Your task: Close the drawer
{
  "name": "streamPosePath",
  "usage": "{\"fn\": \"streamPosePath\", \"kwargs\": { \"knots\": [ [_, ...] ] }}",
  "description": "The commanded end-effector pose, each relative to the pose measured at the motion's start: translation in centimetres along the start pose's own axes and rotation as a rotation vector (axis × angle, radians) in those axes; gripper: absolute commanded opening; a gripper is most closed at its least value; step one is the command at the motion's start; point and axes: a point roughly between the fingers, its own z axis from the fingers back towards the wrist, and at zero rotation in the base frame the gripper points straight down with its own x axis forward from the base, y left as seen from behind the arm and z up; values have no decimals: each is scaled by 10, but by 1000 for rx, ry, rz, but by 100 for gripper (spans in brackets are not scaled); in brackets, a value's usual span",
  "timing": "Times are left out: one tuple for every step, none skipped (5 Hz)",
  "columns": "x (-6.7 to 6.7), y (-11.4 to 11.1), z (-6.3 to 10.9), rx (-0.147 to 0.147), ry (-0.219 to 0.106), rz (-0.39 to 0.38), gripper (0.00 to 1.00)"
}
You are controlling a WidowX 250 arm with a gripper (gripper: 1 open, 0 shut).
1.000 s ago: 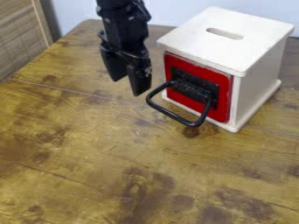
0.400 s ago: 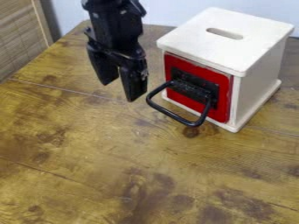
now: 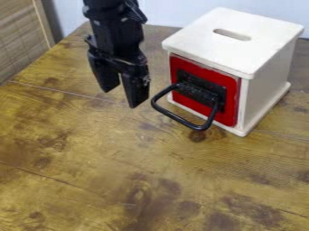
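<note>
Surface: worn wooden table (image 3: 85,171), white wall behind.
Drawer: red-fronted drawer (image 3: 203,88) sits in the pale wooden box (image 3: 236,54), front looking near flush – right of centre.
Handle: black loop handle (image 3: 183,113) juts toward the viewer-left, its long bar running across the drawer front.
Gripper: black gripper (image 3: 121,83) points down, jaws slightly open, holding nothing – just left of the handle, apart from it.
Count: one drawer, one box, one handle, one arm.

all-black arm (image 3: 112,20), blocky wrist, gripper (image 3: 121,79) with two long flat matte black fingers (image 3: 137,86)
</note>
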Motion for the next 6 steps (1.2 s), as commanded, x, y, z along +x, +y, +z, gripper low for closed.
{"fn": "streamPosePath", "kwargs": {
  "knots": [
    [16,14,30,34,-73,8,100],
    [12,14,32,43,-76,65,100],
    [6,8,31,45,-77,94,100],
    [-2,9,41,61,-104,125,100],
    [-4,8,39,47,-89,151,100],
    [9,10,37,43,-84,173,100]
  ]
}}
